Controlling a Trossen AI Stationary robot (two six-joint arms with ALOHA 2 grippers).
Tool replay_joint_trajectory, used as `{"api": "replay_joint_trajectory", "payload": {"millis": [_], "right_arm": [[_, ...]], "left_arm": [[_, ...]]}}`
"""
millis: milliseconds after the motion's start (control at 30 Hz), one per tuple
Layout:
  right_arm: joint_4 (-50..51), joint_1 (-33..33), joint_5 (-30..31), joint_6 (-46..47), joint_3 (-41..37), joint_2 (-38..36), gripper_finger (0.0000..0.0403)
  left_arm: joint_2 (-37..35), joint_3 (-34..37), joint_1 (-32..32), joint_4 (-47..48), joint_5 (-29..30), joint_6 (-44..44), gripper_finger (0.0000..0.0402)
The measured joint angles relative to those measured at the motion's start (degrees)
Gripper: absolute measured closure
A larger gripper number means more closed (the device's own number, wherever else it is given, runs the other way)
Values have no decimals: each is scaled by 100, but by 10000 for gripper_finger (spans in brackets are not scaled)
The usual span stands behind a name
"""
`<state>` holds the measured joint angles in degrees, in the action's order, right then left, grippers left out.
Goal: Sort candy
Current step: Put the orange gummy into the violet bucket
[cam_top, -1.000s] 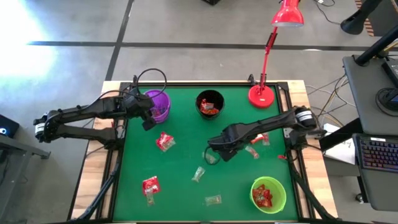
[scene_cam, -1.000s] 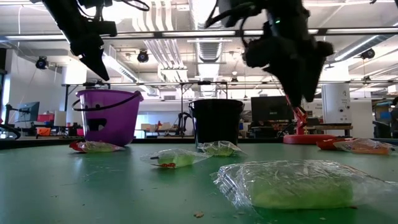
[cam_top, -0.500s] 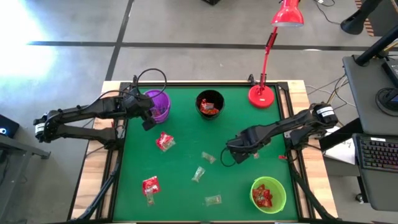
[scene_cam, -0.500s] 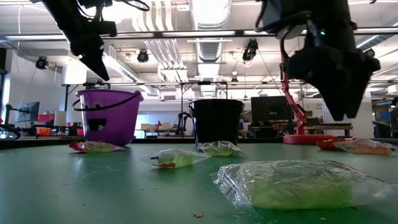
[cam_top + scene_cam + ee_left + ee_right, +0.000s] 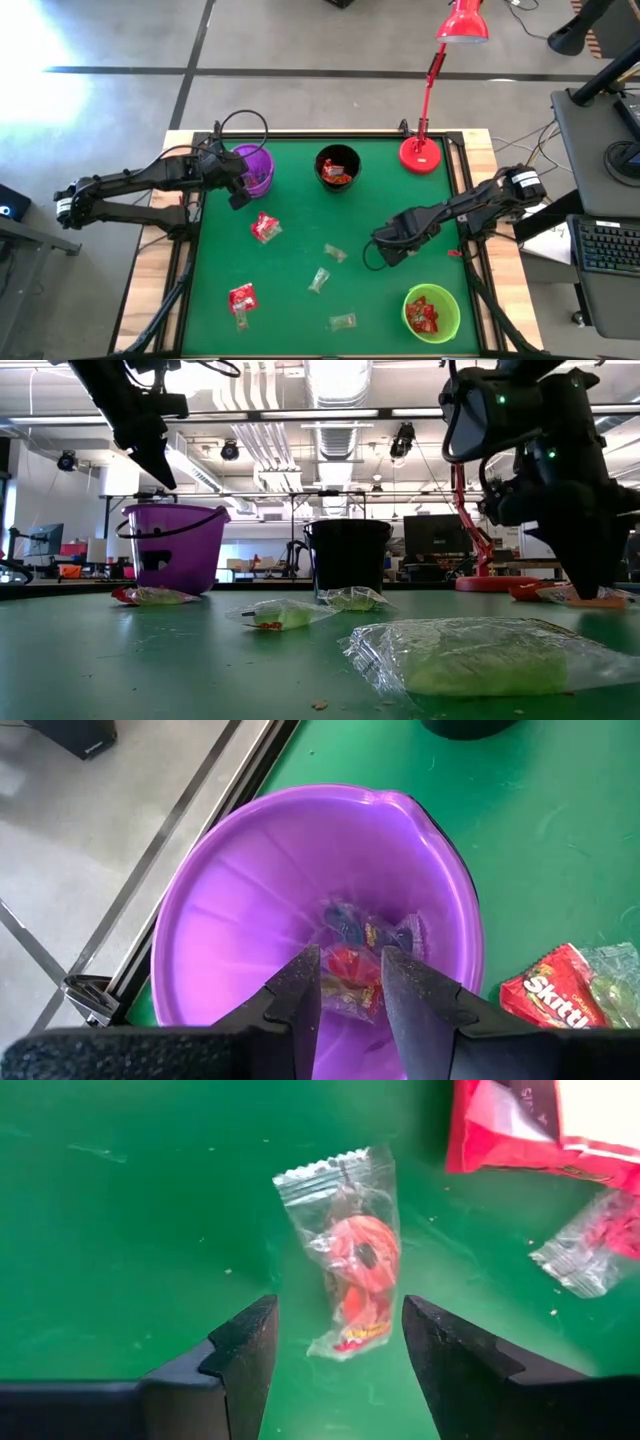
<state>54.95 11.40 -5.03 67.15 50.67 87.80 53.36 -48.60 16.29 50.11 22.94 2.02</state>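
The right gripper (image 5: 338, 1342), half open and empty, is poised astride a clear-wrapped orange-red candy (image 5: 350, 1265); the crinkly wrapper could be pinched off-centre and slip free.

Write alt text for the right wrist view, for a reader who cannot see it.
The right gripper hangs open over the green table, its two dark fingers either side of a clear-wrapped candy with an orange-red sweet inside. Beyond it lie a red wrapper with white marks and a small clear packet of red candy.
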Motion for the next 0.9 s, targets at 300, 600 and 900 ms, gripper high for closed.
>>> {"api": "replay_joint_trajectory", "payload": {"millis": [300, 600, 900], "right_arm": [[-374, -2, -175, 563, -399, -16, 252], [-578, -4, -227, 745, -413, -36, 369], [-569, -2, -227, 930, 275, -71, 389]], "left_arm": [[0, 0, 0, 2, 0, 0, 310], [0, 0, -1, 6, 0, 0, 310], [2, 0, -2, 153, 0, 146, 310]]}}
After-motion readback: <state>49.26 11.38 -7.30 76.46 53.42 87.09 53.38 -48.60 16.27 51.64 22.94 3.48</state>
